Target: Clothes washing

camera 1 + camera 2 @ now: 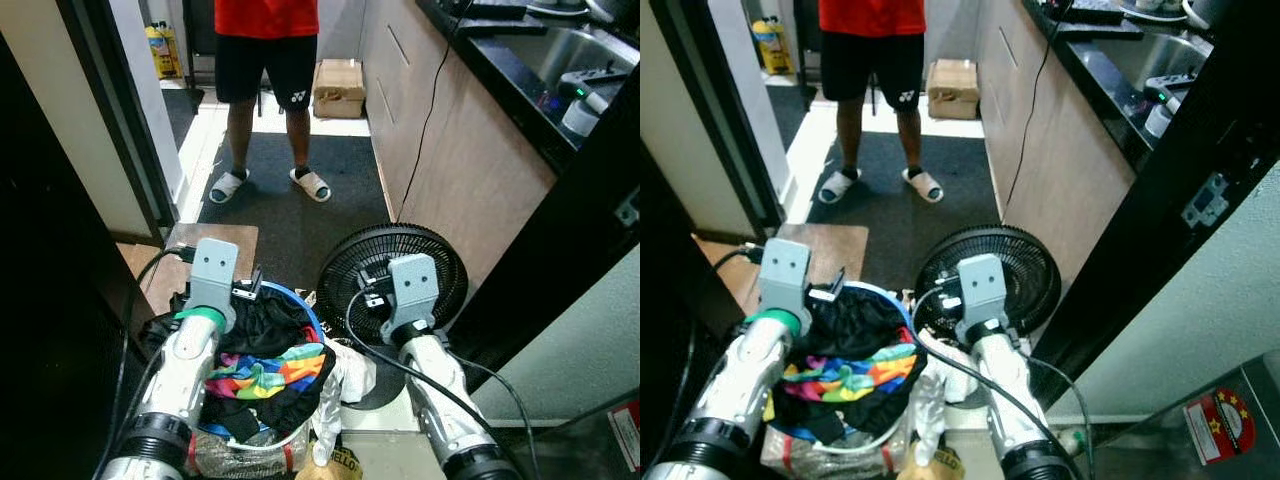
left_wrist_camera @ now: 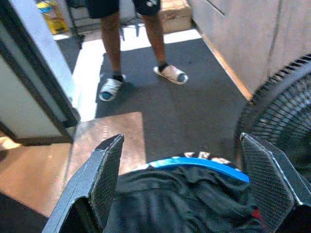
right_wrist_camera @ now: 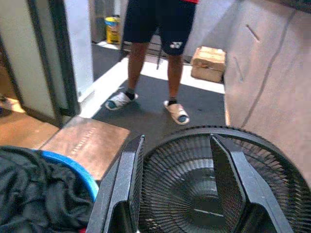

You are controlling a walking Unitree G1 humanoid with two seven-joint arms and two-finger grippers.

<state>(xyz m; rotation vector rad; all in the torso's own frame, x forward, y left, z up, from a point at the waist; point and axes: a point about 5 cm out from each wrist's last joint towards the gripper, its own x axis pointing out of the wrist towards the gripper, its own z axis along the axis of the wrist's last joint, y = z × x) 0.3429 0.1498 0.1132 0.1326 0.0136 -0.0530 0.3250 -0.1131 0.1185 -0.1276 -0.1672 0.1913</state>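
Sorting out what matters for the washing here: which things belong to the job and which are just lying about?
Job: blue laundry basket, black clothes, rainbow garment.
Lying about: black fan, cardboard box, yellow bottle, wooden board.

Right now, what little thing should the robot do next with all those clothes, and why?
Probably lower the left tool onto the black garment at the top of the blue basket. Its fingers are open right above that cloth and hold nothing, while the right tool hovers over the black fan.

left hand open, right hand open
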